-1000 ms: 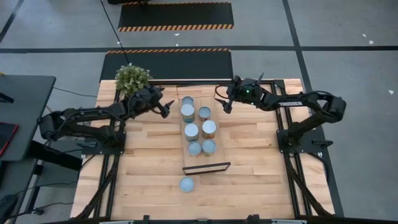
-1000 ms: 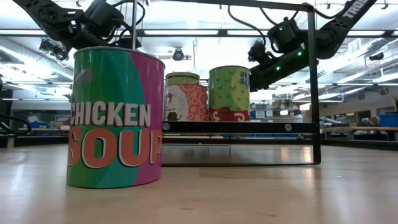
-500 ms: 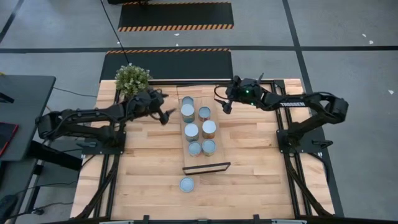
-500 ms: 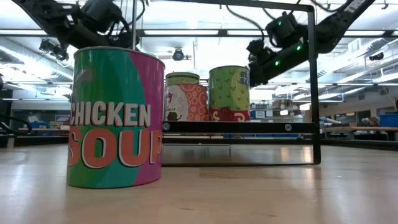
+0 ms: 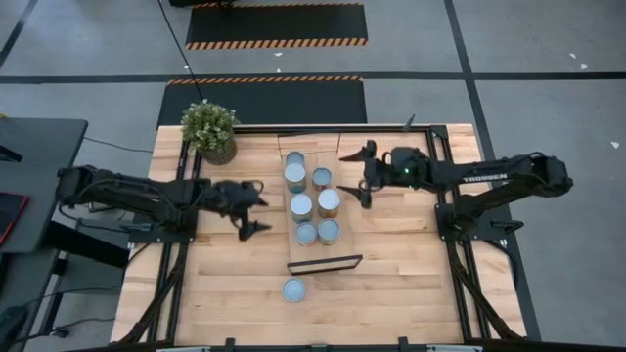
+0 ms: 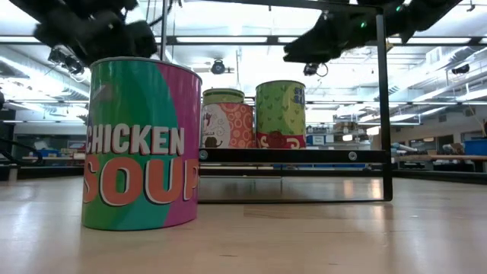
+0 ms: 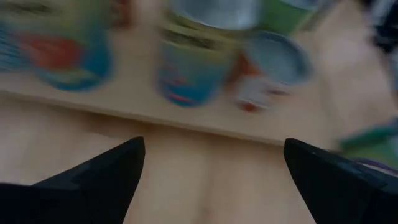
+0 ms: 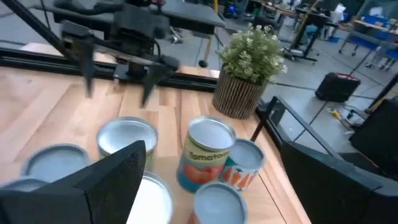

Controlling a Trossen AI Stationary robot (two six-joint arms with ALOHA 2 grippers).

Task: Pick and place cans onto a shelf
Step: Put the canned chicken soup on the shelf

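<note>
One can (image 5: pixel 293 289) is left standing on the table (image 5: pixel 411 284), near the front edge and just past the shelf's black end frame; in the low view it is the big "Chicken Soup" tin (image 6: pixel 141 144). It is judged to be rigid and fairly heavy if full, with a smooth printed wall that could slide in a light pinch. A hold across the middle of the side wall, below the top rim, is advised, with the can kept upright.

Seven cans (image 5: pixel 311 205) are already set on the shelf (image 5: pixel 325 262), in two rows along the board; room appears to be left at its near end, between the last pair and the frame.

The left gripper (image 5: pixel 249 207) is seen beside the shelf's left edge, fingers spread and empty, with shelf cans ahead of it in its wrist view. The right gripper (image 5: pixel 364 174) is held above the shelf's right side, also spread wide and grasping nothing. A plant (image 5: pixel 209 125) stands at the far left corner, well apart from the work.
</note>
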